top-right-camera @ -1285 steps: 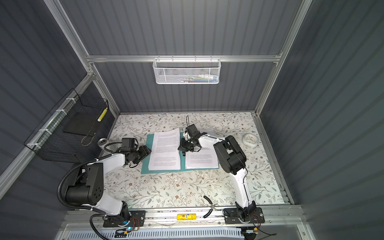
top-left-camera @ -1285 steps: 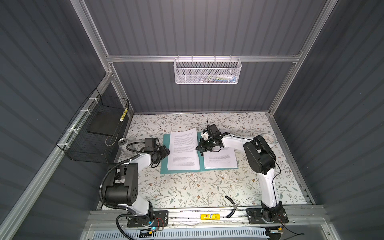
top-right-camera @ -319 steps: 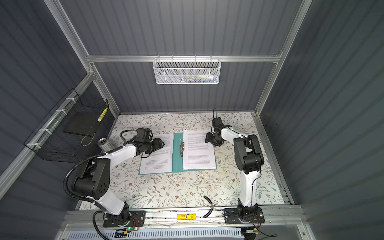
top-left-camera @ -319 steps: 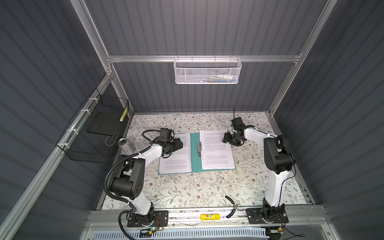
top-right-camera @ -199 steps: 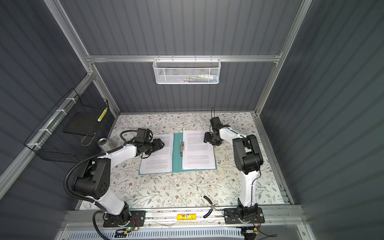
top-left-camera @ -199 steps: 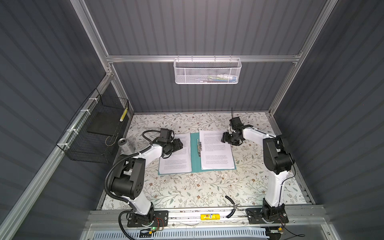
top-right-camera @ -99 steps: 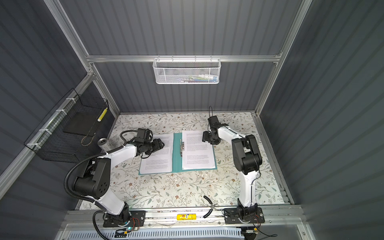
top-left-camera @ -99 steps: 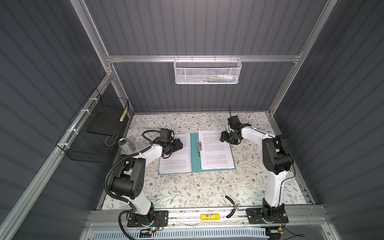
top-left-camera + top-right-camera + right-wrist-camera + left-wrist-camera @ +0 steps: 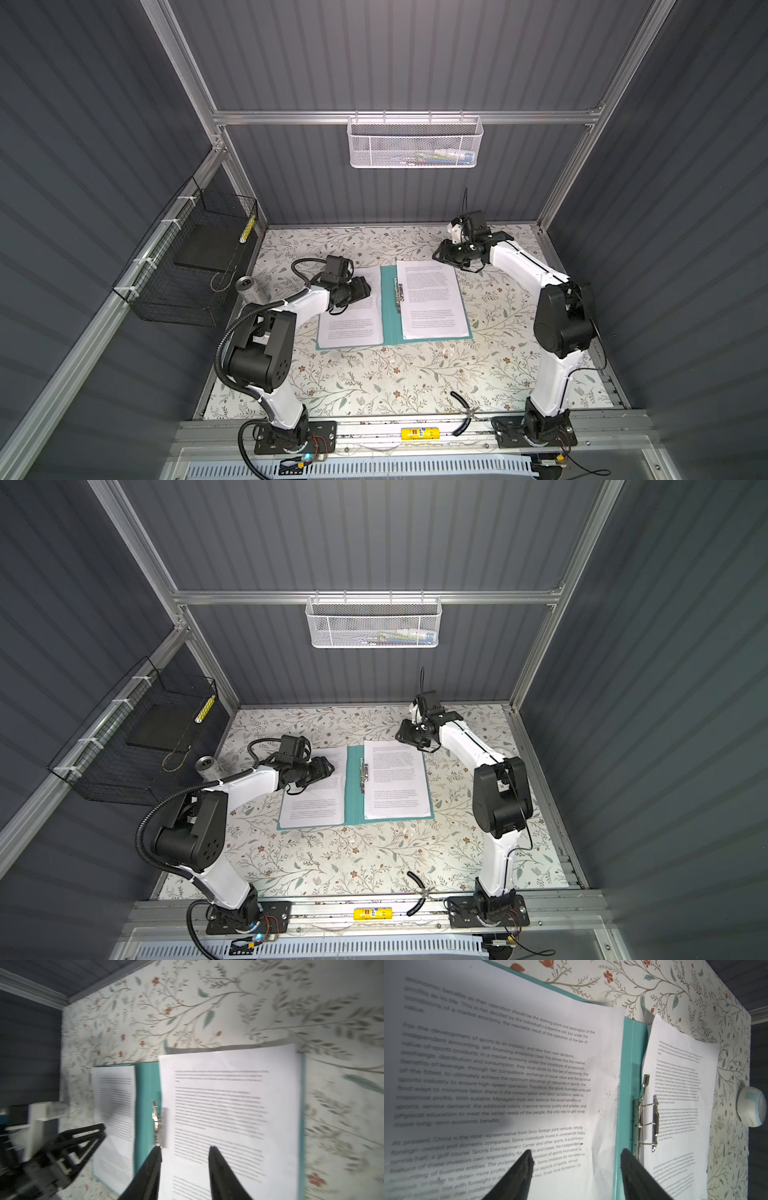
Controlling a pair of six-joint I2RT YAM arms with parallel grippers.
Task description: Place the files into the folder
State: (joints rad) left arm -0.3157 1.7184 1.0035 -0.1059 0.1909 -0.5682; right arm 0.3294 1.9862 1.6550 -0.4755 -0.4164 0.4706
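The teal folder (image 9: 388, 307) (image 9: 353, 787) lies open on the floral table, its metal clip (image 9: 648, 1113) (image 9: 156, 1124) on the spine. One white printed file (image 9: 353, 328) (image 9: 316, 808) rests on the left cover. Another file (image 9: 432, 299) (image 9: 395, 779) covers the right one. My left gripper (image 9: 368, 291) (image 9: 575, 1152) is open low over the left file's far half, near the spine. My right gripper (image 9: 438, 255) (image 9: 186, 1148) is open at the far corner of the right file, jaws a little apart with nothing between them.
A silver can (image 9: 248, 289) stands left of the folder, next to a black wire basket (image 9: 187, 257) on the left wall. A white mesh basket (image 9: 413, 141) hangs on the back wall. A white round object (image 9: 750, 1106) lies right of the folder. A black cable (image 9: 461, 405) lies at the front edge.
My right gripper has slid a little leftward to the right file's far corner, and its jaws have narrowed. The left arm has hardly moved; its jaws closed slightly.
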